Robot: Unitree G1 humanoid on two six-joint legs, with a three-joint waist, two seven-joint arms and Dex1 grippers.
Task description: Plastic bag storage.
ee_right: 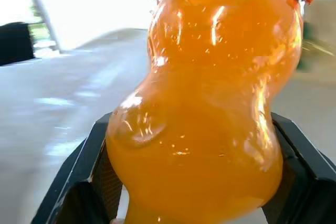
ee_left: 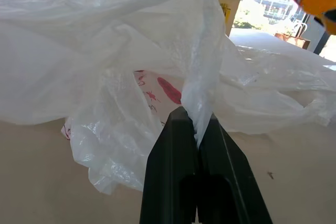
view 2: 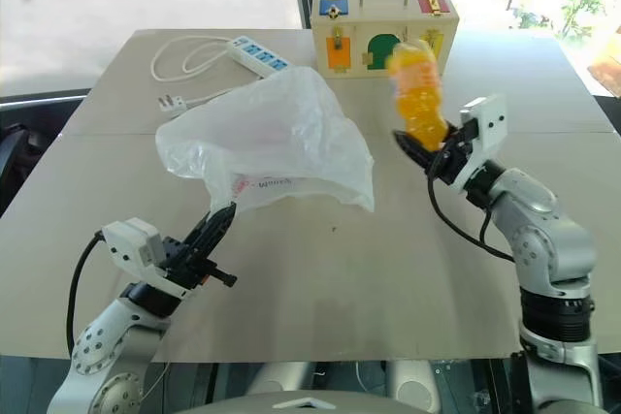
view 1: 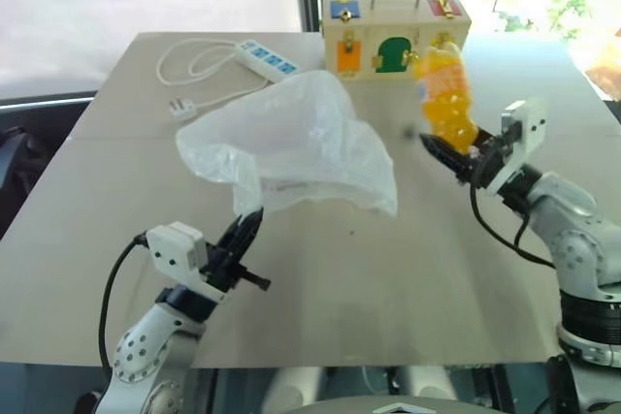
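The plastic bag (view 1: 291,138), thin, crinkly and translucent white with red print, lies bunched in the middle of the table. Its near edge is lifted and pinched by my left gripper (view 1: 254,218), which is shut on a fold of the film; the left wrist view shows the fold caught between the black fingers (ee_left: 173,150). An orange drink bottle (view 1: 446,94) is held up above the table to the right of the bag. My right gripper (view 1: 461,152) is shut on its lower part, with a finger (ee_right: 89,171) on each side of the bottle (ee_right: 210,103).
A wooden box (view 1: 393,31) with coloured latches and a handle stands at the back of the table. A white power strip (view 1: 267,58) with its coiled cable and plug lies at the back left. The beige tabletop (view 1: 388,278) extends in front of the bag.
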